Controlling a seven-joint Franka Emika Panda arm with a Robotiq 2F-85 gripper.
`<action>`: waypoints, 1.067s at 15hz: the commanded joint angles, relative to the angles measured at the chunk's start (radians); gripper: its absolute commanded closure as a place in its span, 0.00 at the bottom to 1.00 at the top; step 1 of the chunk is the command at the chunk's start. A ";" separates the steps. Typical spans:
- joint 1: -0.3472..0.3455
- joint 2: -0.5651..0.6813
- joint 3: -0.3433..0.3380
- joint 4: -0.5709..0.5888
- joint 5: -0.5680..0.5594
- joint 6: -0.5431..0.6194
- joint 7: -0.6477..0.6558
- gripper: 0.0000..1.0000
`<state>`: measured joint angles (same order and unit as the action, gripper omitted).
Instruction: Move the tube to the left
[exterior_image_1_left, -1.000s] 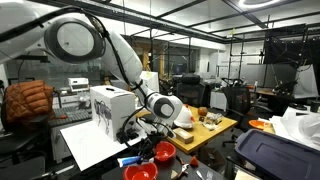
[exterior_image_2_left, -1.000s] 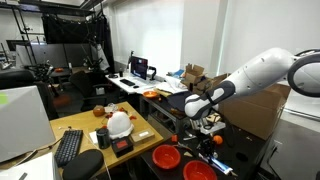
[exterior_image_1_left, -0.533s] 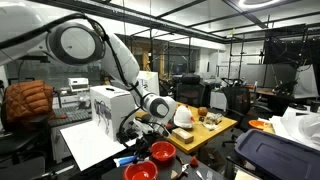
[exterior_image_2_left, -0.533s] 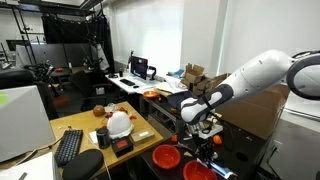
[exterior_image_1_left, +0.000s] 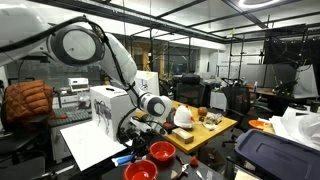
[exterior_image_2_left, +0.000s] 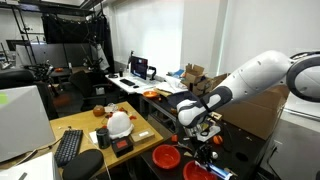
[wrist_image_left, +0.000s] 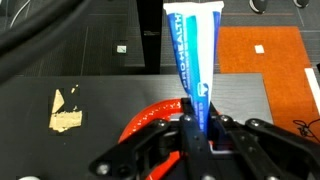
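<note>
The jaws are clamping tight on the tube (wrist_image_left: 193, 50), pinching it by one end at the bottom middle of the wrist view. The rest of its blue-and-white body is pointing away from them toward the top of the frame. Just beside the gripped end, a bowl (wrist_image_left: 148, 117) is showing part of its red rim. Around it, the dark worktop (wrist_image_left: 110, 100) and an orange mat (wrist_image_left: 270, 50) are lying further off.

In both exterior views the arm (exterior_image_1_left: 78, 40) (exterior_image_2_left: 262, 68) is bending down over the worktop, with the jaws hanging close above two red bowls (exterior_image_1_left: 161, 152) (exterior_image_2_left: 167, 157). The tube is small there but can be made out.

Judging by this, the pick-up is done: the tube is in the grip and appears to be riding clear of the surface rather than resting on it. What is left is the main part of the job: carrying it to the left, lowering it onto a free patch of worktop, and letting go. How much leftward travel is already covered cannot be told from these pictures. The tube is not yet sitting anywhere that counts as moved.
</note>
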<state>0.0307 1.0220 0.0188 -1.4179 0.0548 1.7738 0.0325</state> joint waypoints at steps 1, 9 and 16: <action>0.022 0.009 0.008 0.032 -0.034 -0.044 -0.032 0.96; 0.060 0.015 0.026 0.023 -0.114 -0.031 -0.113 0.96; 0.079 -0.007 0.068 -0.007 -0.167 -0.009 -0.233 0.96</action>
<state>0.1048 1.0419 0.0723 -1.4072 -0.0869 1.7739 -0.1511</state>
